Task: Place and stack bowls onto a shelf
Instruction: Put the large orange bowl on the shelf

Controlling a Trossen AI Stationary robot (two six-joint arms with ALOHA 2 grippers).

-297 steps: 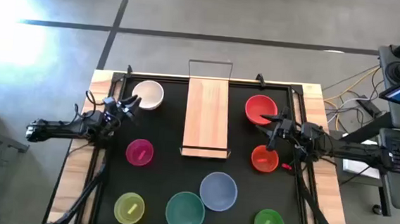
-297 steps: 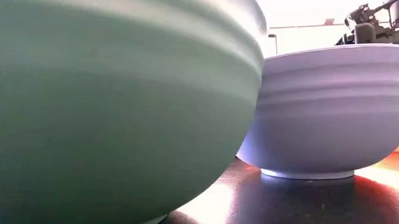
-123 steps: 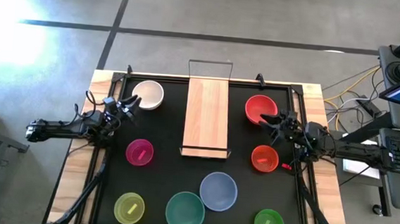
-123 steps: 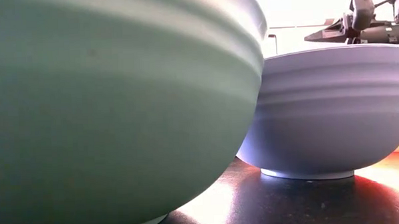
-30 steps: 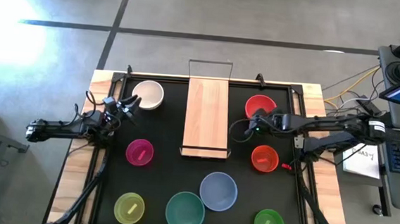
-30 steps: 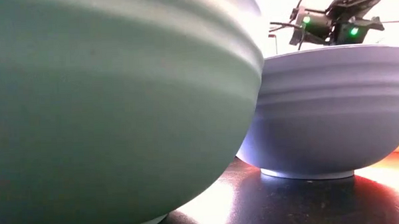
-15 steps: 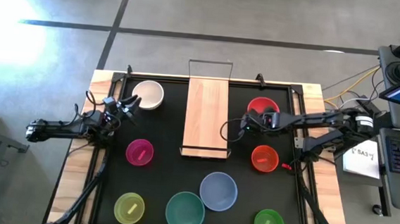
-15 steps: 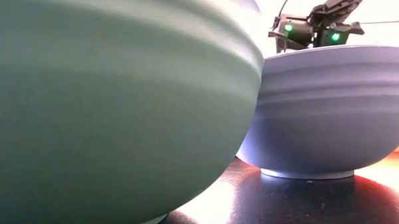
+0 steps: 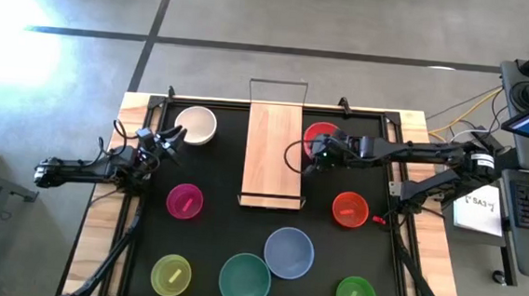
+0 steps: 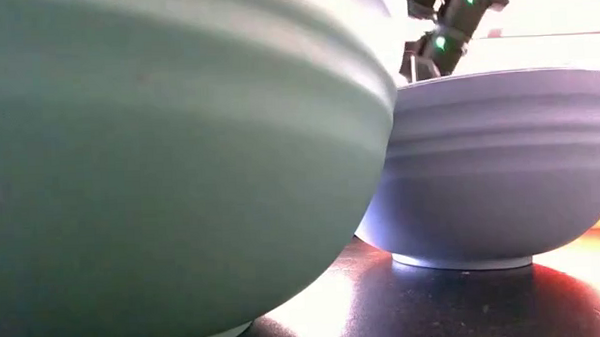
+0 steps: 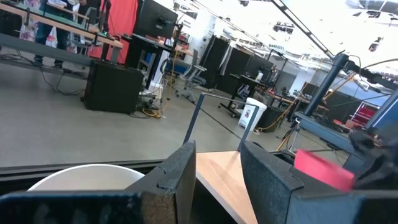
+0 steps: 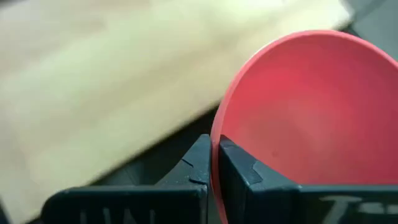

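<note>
Overhead camera looks straight down; table-level camera sits against the teal bowl (image 10: 170, 163).

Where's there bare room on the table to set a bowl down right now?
The whole shelf top is bare. Open mat lies between the white bowl, the magenta bowl and the shelf. The front row is crowded: the teal bowl touches the grey-blue bowl. Right of the shelf, the right hand grips the red bowl.
</note>
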